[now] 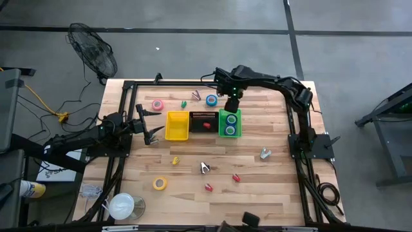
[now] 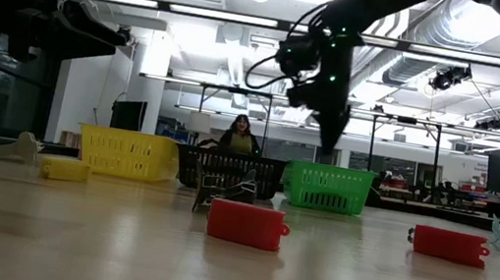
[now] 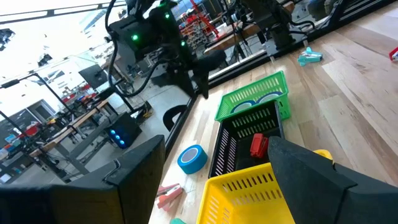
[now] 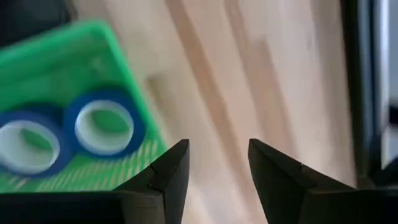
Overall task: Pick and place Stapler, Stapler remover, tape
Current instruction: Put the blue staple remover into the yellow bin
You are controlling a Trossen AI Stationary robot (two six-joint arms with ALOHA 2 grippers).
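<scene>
Tape rolls, staplers and staple removers are spread over a wooden table (image 1: 257, 187), and three bins are lined up in a row near its middle. The yellow bin (image 1: 177, 125) is set nearest the left gripper (image 1: 153, 134), whose fingers (image 3: 311, 171) are spread wide with nothing held between them; in the left wrist view the yellow bin is seen just ahead of those fingers. The black bin (image 1: 203, 122) stands in the middle, with a red stapler (image 3: 259, 145) lying inside it. The green bin (image 1: 230, 123) is placed at the far end of the row, and two blue tape rolls (image 4: 102, 127) are seen lying inside it.

The right gripper (image 4: 217, 165) is held above the edge of the green bin. Its fingers are parted a little and are empty, with bare table showing between the tips and the two blue rolls just to one side of them.

On the table beyond the bins, a loose blue tape roll (image 1: 211, 100) lies close to the right gripper, and a pink tape roll (image 1: 158, 104) lies beyond the left gripper's fingers. A yellow tape roll (image 1: 159, 183) is well apart from both grippers. Two small red staplers (image 2: 247, 225) and a dark staple remover (image 1: 205, 168) are scattered on the near half of the table.
</scene>
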